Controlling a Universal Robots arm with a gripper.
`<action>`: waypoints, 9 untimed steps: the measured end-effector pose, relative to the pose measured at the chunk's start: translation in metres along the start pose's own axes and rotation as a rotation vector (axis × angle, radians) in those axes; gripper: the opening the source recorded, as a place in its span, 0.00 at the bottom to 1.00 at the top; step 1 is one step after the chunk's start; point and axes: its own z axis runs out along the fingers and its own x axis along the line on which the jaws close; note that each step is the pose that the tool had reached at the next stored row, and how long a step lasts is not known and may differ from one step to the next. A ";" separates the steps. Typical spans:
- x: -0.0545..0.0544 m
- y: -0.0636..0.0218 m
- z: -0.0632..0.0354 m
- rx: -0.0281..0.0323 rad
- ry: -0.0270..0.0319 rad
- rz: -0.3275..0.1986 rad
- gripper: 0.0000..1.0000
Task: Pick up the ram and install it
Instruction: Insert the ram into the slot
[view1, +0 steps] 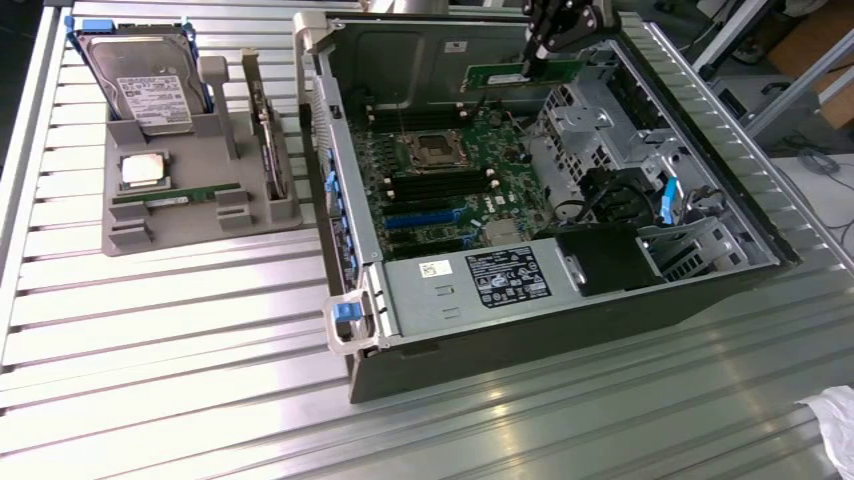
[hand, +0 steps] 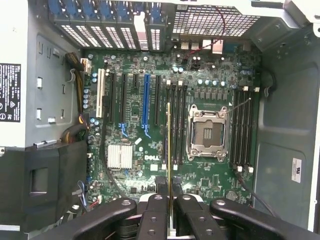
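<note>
While the pincer (hand: 169, 189) holds the ram (hand: 169, 142), the slatted table (view1: 174, 330) gleams.

arm: I hang it from above, wrist facing down | gripper (view1: 537, 68): my jaws nearly closed | fingers (hand: 161, 185): both pinch the ram (hand: 169, 135), held edge-on between them
</note>
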 end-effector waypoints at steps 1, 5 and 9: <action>0.000 0.0000 0.0007 0.0000 0.0000 0.000 0.13; 0.000 -0.0001 0.0032 0.0000 0.0000 0.000 0.13; 0.000 -0.0002 0.0048 0.0000 0.0000 0.000 0.13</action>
